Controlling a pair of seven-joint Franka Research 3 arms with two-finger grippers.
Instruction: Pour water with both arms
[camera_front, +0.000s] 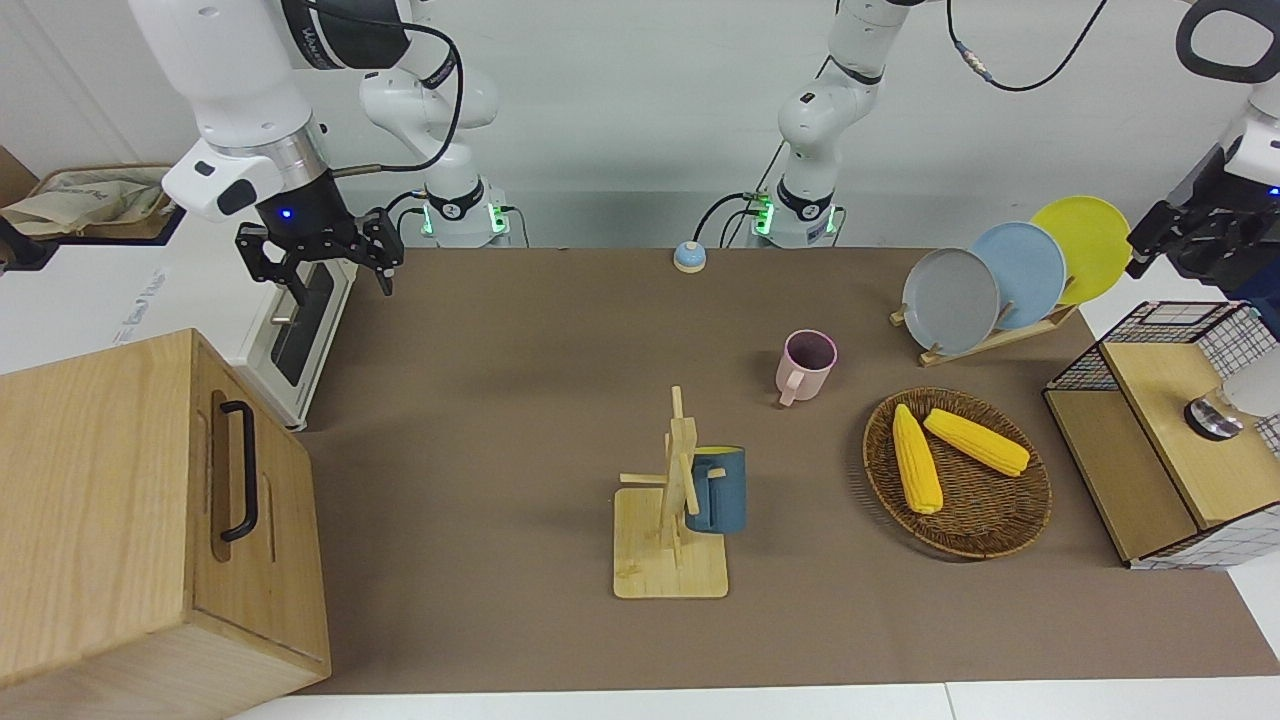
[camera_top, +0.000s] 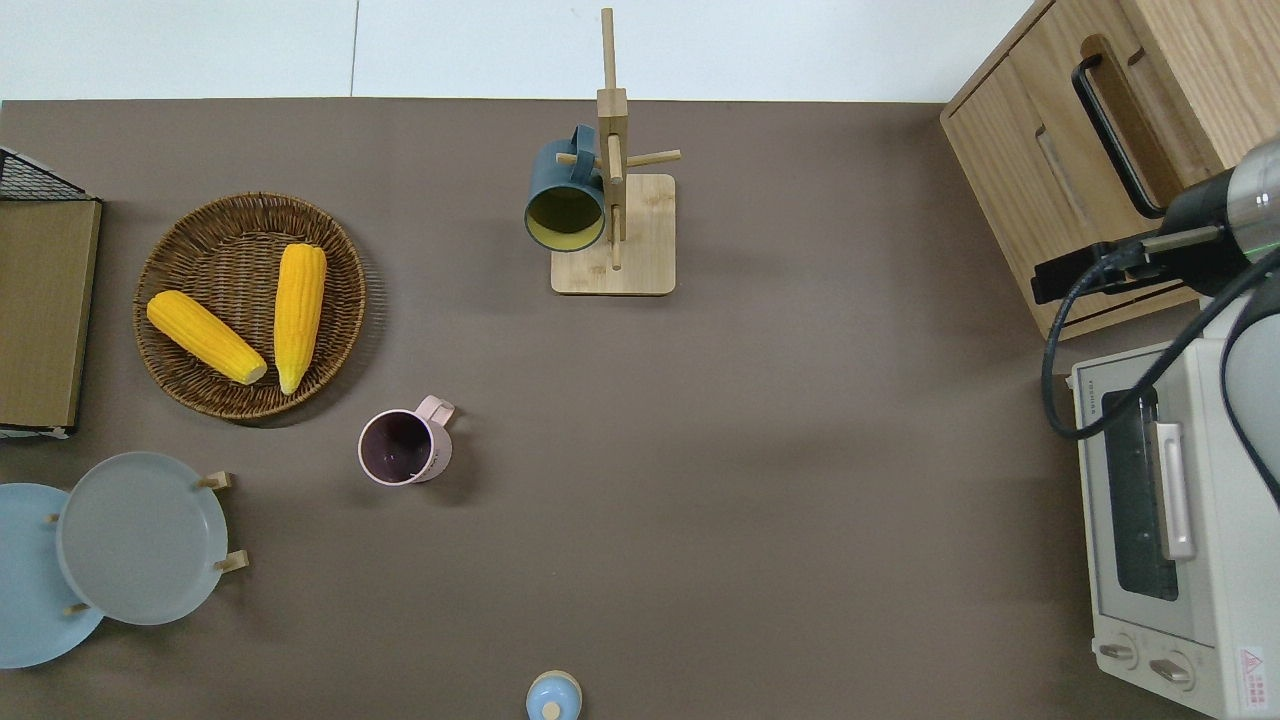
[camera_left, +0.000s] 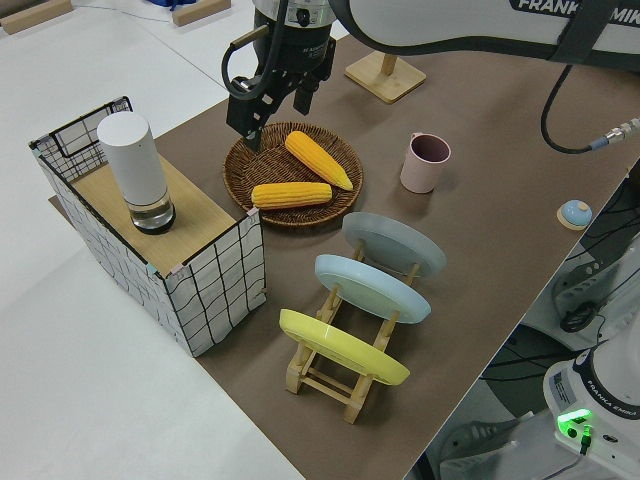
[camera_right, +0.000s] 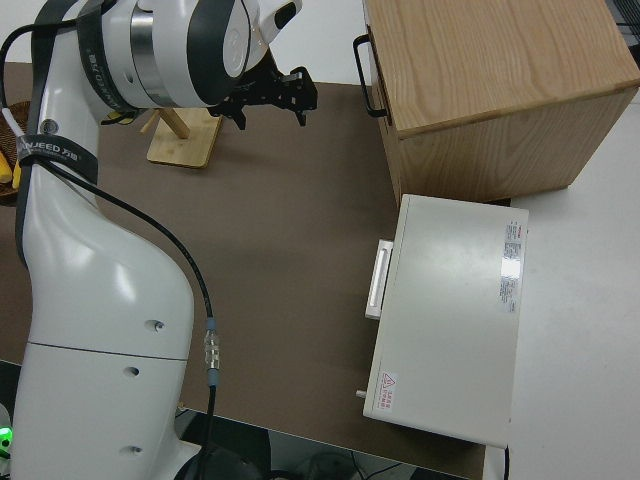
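We find both tools wide open, empty. Right tool (camera_front: 322, 262) over toaster oven (camera_top: 1170, 520); left tool (camera_left: 270, 95) up by wire basket (camera_left: 215, 275). Pink mug (camera_top: 405, 447) at 7 o'clock of rack-hung blue mug (camera_top: 566, 195). Risk: snagging rack (camera_top: 612, 235) pegs.

"FRANKA EMIKA" is printed on the left arm's base (camera_left: 601, 395).

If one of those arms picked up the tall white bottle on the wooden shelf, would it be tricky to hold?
Probably somewhat. The white bottle stands tall and narrow on the wire-sided shelf, so a sideways nudge might tip it. Its smooth, round body looks likely to slip in two fingers. The clear base seems to hold liquid, so it may feel bottom-heavy, which would steady it a little.
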